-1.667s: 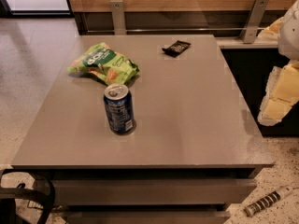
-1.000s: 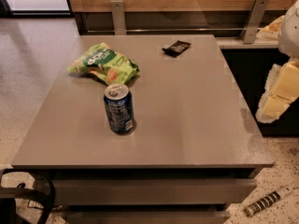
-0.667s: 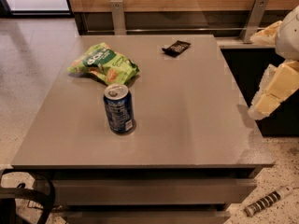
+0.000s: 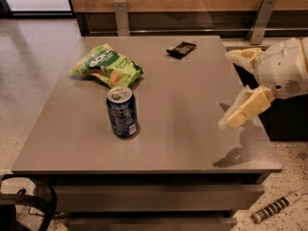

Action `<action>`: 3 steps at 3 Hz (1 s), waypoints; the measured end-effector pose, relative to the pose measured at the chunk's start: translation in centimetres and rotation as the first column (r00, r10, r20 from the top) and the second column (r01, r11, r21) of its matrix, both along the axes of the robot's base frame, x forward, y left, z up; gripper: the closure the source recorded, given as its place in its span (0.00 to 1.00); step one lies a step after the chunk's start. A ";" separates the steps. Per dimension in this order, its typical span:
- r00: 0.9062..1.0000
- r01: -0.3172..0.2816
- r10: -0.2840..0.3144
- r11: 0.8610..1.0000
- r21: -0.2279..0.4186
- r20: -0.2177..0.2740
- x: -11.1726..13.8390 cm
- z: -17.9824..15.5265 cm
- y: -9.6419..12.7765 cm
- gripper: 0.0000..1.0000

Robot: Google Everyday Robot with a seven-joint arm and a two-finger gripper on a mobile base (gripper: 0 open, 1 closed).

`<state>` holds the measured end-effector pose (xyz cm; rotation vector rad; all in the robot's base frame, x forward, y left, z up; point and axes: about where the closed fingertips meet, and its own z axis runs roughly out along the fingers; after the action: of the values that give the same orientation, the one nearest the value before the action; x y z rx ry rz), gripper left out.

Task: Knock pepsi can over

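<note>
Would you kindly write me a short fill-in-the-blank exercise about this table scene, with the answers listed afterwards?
1. The pepsi can stands ____ on the table.
2. The snack bag lying just behind the can is ____ in colour.
3. The open gripper hovers over the table's ____ side as seen in the picture, well clear of the can.
4. The small flat packet near the table's far edge is ____ in colour.

Missing words: upright; green; right; black.
</note>
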<state>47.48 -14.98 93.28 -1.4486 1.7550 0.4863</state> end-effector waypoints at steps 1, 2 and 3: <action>0.999 -0.043 0.041 0.990 0.133 0.021 -0.5 -0.7 3.1 0.00; 0.998 -0.054 0.051 0.988 0.144 0.021 -0.1 -1.1 4.0 0.00; 0.997 -0.078 0.073 0.980 0.185 0.033 1.4 -2.5 5.9 0.00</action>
<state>48.83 -9.06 90.82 -1.3857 1.5935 0.6513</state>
